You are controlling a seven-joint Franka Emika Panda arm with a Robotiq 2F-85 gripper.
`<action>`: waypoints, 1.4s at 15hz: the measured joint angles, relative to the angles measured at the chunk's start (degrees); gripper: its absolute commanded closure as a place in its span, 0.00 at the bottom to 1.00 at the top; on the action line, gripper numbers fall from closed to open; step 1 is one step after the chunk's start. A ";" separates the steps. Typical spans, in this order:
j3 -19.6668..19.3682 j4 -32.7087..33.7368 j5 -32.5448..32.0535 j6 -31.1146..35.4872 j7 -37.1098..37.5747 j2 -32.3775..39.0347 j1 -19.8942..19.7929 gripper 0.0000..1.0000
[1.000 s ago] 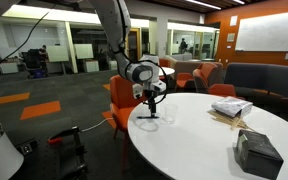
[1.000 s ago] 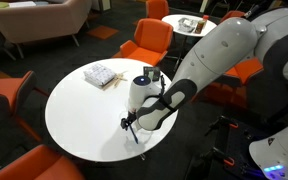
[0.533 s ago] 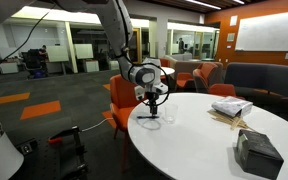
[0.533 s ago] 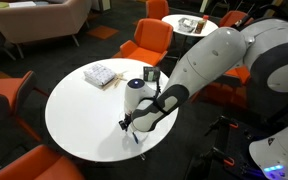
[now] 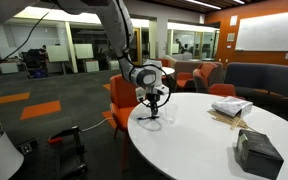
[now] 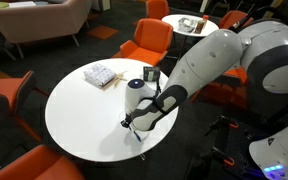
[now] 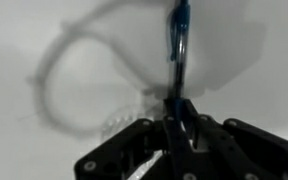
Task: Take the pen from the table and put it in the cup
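Setting: open office lounge with glass-walled rooms behind, grey carpet with orange patches, orange chairs (image 5: 121, 98) around. Work surface is the table (image 5: 199, 140), round with a white top, seen in both exterior views (image 6: 79, 110).

Gripper (image 7: 174, 118): jaws drawn in on the pen (image 7: 177, 40), which sits pinched between the two black fingers (image 7: 134, 140). The blue-black barrel runs straight out from the fingertips (wrist view, blurred).

Cup (image 5: 150, 119): clear tumbler, upright on the table near its edge, just beside the gripper (image 5: 152, 99). In the wrist view the cup (image 7: 99, 78) shows only as a clear ridged shape partly hidden behind the fingers; the pen's far end points away from it.

In an exterior view the arm bends over the table edge and the gripper (image 6: 131, 124) hangs low above it.

Other items: dark box (image 5: 256, 152), stack of papers (image 5: 230, 107). Any print on them is too small to read.
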 measured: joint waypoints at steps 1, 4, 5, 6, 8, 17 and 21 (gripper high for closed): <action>0.00 0.03 0.00 -0.05 0.00 0.00 0.00 0.99; 0.00 0.06 0.00 -0.05 -0.01 0.01 0.01 0.99; 0.00 0.07 0.00 -0.06 -0.03 0.01 0.03 0.99; 0.02 0.09 0.00 -0.06 -0.10 0.00 0.05 0.99; 0.20 0.08 -0.01 0.00 -0.44 -0.18 0.09 0.99; 0.92 -7.12 -0.26 4.17 -9.22 -11.02 -0.83 0.99; 1.81 -11.41 -0.35 4.17 -14.34 -16.55 -3.34 0.99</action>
